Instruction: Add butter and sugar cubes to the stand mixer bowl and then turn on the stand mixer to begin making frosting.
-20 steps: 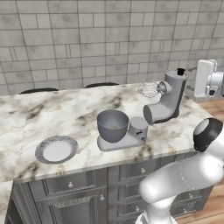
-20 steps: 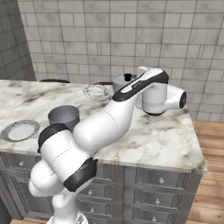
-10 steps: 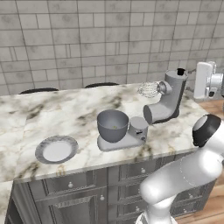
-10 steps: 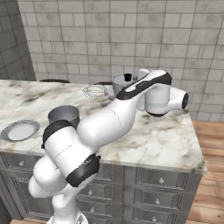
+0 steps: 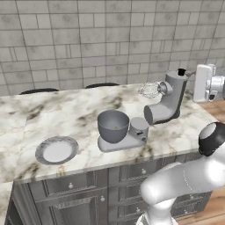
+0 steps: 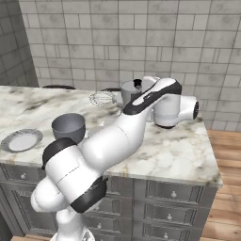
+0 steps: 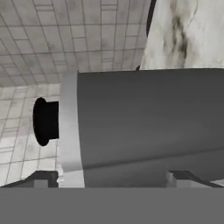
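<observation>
Marble island counter carries the grey stand mixer with tilted dark-grey head, its deep grey metal bowl on the flat base, left of it a flat round grey plate. The two-finger gripper, jaws spread wide and holding nothing, sits close against the mixer head near its black end knob.

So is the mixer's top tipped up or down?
Tipped up. The mixer's head leans back and its whisk hangs in the air, away from the bowl.

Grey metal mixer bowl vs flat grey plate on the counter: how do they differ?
The deep round grey metal bowl is tall and cup-shaped; the flat round grey plate is shallow and wider. The bowl sits on the stand mixer's light-grey base; the plate lies directly on the marble counter, to the bowl's left in the left base view. Both are round and grey.
</observation>
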{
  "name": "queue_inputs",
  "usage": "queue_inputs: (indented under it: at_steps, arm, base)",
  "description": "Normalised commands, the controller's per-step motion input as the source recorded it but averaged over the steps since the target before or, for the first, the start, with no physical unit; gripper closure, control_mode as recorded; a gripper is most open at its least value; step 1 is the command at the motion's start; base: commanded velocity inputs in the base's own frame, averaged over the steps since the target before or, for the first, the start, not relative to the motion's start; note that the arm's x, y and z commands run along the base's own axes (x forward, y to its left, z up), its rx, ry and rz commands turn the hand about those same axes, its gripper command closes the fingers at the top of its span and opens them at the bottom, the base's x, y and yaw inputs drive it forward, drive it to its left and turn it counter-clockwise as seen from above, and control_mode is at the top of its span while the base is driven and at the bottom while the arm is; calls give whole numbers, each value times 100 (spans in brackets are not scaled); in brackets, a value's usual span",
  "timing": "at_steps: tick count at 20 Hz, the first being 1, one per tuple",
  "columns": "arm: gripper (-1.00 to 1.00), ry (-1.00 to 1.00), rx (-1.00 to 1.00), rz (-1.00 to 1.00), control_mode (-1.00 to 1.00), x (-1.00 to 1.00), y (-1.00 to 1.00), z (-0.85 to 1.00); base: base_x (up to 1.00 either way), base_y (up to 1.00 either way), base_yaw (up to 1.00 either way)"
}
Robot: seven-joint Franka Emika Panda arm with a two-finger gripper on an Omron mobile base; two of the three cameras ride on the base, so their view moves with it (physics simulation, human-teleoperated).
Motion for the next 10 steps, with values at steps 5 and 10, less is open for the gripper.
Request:
queue_inputs:
  at_steps: [5, 10]
  arm:
    - [-100, -6, -2, 0, -100, -47, 100, 0]
    - [-100, -5, -3, 0, -100, -22, 100, 0]
  base:
    - [0, 0, 0]
    - [0, 0, 0]
